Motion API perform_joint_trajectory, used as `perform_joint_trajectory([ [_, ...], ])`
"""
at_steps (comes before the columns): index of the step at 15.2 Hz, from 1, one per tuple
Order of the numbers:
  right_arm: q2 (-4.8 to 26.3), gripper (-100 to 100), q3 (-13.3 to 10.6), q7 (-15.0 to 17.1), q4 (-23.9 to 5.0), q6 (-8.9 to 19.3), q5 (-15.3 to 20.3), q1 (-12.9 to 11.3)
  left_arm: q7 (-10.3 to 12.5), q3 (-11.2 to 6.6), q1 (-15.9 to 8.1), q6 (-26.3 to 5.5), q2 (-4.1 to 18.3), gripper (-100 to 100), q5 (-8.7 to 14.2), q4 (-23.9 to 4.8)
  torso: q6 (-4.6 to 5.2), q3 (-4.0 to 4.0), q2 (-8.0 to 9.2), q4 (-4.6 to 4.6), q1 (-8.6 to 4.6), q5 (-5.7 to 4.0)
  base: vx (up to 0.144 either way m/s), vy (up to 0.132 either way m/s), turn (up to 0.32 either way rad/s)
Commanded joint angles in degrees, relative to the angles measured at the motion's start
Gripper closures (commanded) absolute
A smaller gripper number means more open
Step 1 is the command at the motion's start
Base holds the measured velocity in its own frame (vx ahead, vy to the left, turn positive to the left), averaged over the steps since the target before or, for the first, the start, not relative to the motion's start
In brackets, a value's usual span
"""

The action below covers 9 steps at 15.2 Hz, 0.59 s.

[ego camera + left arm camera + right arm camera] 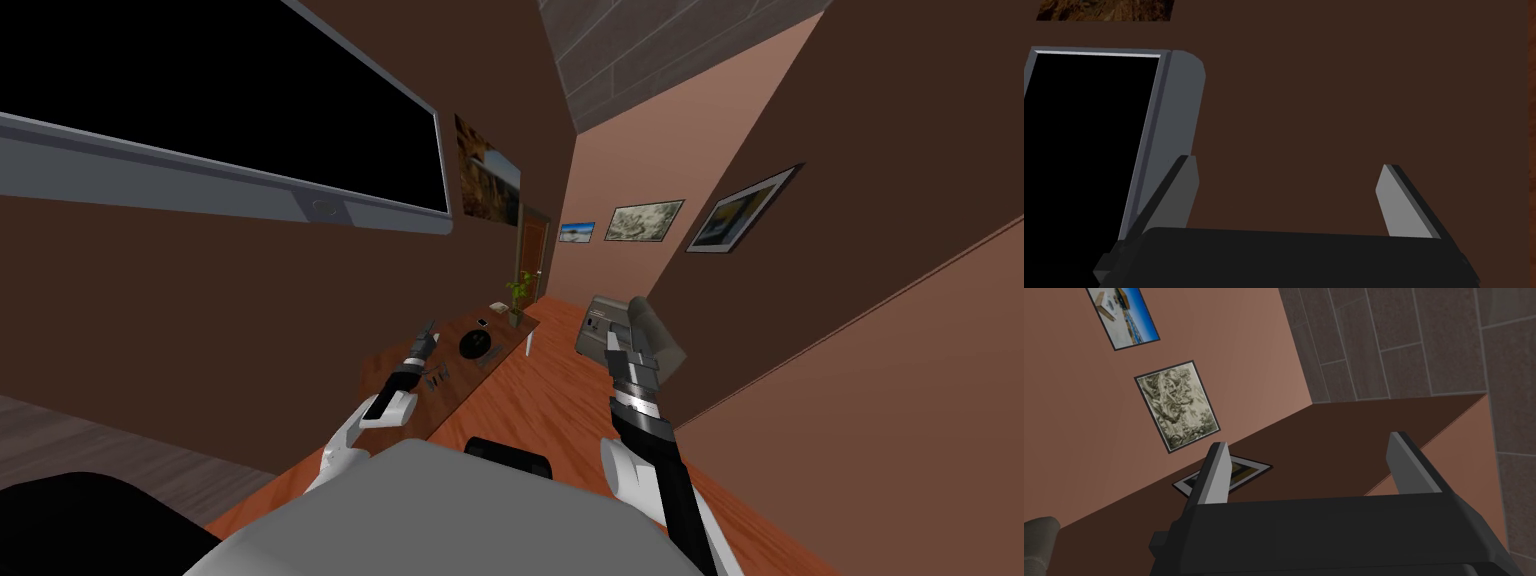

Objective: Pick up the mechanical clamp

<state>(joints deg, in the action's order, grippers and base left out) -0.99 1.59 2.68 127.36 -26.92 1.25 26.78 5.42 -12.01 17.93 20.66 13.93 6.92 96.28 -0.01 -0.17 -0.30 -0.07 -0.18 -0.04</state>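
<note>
a robot faces a long brown worktop (458, 385) set against the wall, where the clamp (437, 378), a small dark piece, lies near the near end, closer to the robot than a round black object (473, 345) and a plant (518, 295) at the far end. the left gripper (430, 330) hangs just above and beyond the clamp, its fingers (1186, 195) apart and holding nothing; the right gripper (622, 345) is raised well off to the side, also spread wide and empty. the clamp looks rigid, light and likely metal-slick, best taken across its narrow body. it is too small to tell which way it points or how its long axis runs.
</note>
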Motion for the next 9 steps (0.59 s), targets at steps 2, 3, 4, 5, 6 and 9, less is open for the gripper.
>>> perform_joint_trajectory([
  [2,0.00,0,0.00,0.00,0.00,0.00,0.00,0.00,0.10,-0.93,-0.57,-0.19,0.29,-100,0.30,-3.54,0.00,-0.01,-0.01,-0.01,-0.02,0.00,0.057,-0.047,0.018],
  [3,0.00,0,0.00,0.00,0.00,0.00,0.00,0.00,0.14,-2.06,-1.37,-0.63,0.44,-100,0.64,-4.98,0.00,0.02,0.05,0.00,0.01,0.00,0.043,-0.036,0.021],
  [4,0.00,0,0.00,0.00,0.00,0.00,0.00,0.00,0.14,-2.06,-1.37,-0.63,0.44,-100,0.64,-5.50,0.00,0.04,0.07,0.01,0.03,0.00,0.049,-0.039,0.024],
  [5,0.00,0,0.00,0.00,0.00,0.00,0.00,0.00,0.14,-2.06,-1.37,-0.63,0.44,-100,0.64,-6.54,0.01,0.03,0.07,0.01,0.03,0.01,0.033,-0.030,0.007],
  [6,0.00,0,0.00,0.00,0.00,0.00,0.00,-0.01,0.18,-3.19,-2.18,-1.08,0.54,-100,0.97,-8.34,0.00,0.05,0.11,0.01,0.05,0.01,0.040,-0.033,0.021],
  [9,0.00,0,0.00,0.00,0.00,0.00,0.00,0.00,0.22,-4.34,-2.99,-1.53,0.60,-100,1.31,-12.59,0.00,0.04,0.07,0.01,0.03,0.01,0.055,-0.044,0.029],
])
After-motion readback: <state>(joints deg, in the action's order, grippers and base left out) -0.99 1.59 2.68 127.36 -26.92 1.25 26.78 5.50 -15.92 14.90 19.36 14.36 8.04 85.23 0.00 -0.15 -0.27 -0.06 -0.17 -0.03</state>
